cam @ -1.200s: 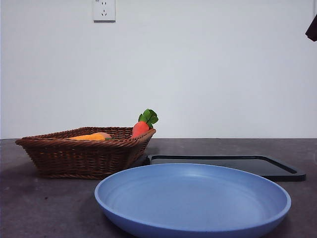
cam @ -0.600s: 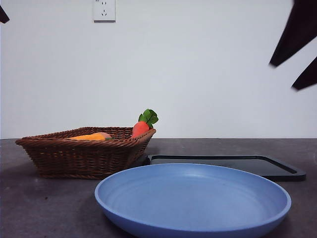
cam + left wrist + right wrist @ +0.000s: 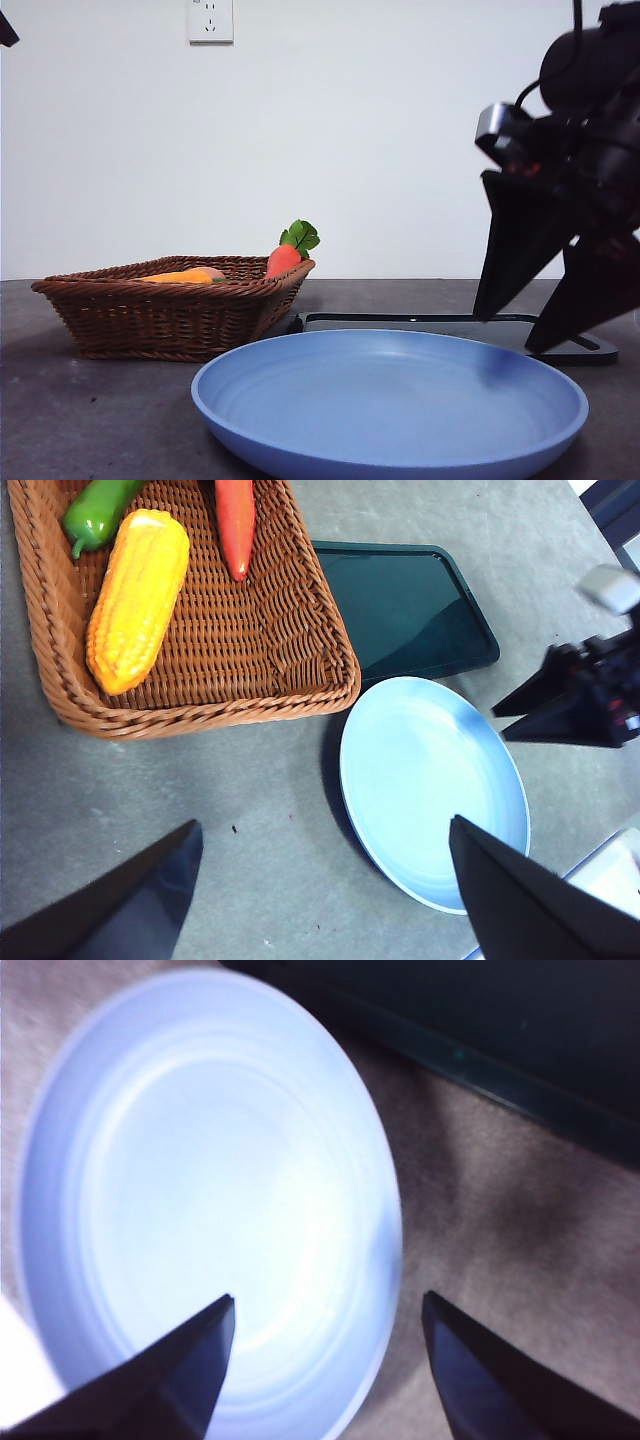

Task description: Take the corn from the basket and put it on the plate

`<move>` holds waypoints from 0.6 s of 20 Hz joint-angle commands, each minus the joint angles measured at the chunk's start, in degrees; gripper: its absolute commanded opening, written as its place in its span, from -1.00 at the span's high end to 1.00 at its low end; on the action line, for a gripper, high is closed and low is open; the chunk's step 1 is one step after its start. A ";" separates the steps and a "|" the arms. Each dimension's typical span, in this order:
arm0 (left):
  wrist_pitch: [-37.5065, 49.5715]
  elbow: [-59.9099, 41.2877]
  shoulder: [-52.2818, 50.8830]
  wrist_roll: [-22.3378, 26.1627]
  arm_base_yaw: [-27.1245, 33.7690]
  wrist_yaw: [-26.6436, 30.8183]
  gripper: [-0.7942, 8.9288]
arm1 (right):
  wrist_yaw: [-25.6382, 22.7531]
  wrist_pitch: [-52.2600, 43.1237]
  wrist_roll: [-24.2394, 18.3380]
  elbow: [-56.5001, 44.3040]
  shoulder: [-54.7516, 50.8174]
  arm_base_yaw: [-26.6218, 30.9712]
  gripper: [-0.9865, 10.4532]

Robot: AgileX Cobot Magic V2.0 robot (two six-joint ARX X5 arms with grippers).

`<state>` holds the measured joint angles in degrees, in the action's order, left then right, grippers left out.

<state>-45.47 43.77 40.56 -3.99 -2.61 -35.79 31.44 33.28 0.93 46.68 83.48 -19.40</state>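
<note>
Down beside one plate [image 3: 390, 400] came the right hand [image 3: 540, 330], spread empty; one corn [image 3: 137, 598] basketed.

I see a plain white wall [image 3: 400, 150] behind a gray table [image 3: 90, 420]. A white wall socket [image 3: 210, 20] sits high on that wall, well above the table.

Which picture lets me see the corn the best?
The left wrist view. It looks down into the basket, so the whole corn shows, with its rows of kernels. The front view shows only a thin orange strip of it above the basket's rim. The right wrist view shows no corn, only the plate and part of the dark tray.
</note>
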 commanded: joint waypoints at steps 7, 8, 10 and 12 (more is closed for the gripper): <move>0.46 1.07 0.35 0.07 -0.09 -0.20 0.01 | -0.46 -1.27 0.37 1.01 6.23 -1.73 0.49; 0.46 1.07 0.35 0.07 -0.09 -0.20 0.01 | -0.96 -1.27 0.39 1.01 6.80 -1.90 0.61; 0.48 1.07 0.35 0.07 -0.09 -0.20 0.01 | -3.06 -1.18 0.59 1.01 7.17 -1.97 0.76; 0.55 1.07 0.37 0.11 -0.11 -0.20 0.01 | -4.79 -1.16 1.51 1.01 7.17 -1.97 0.83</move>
<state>-45.39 43.79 40.56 -3.99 -2.61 -35.79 27.59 32.29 2.04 46.83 89.71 -20.99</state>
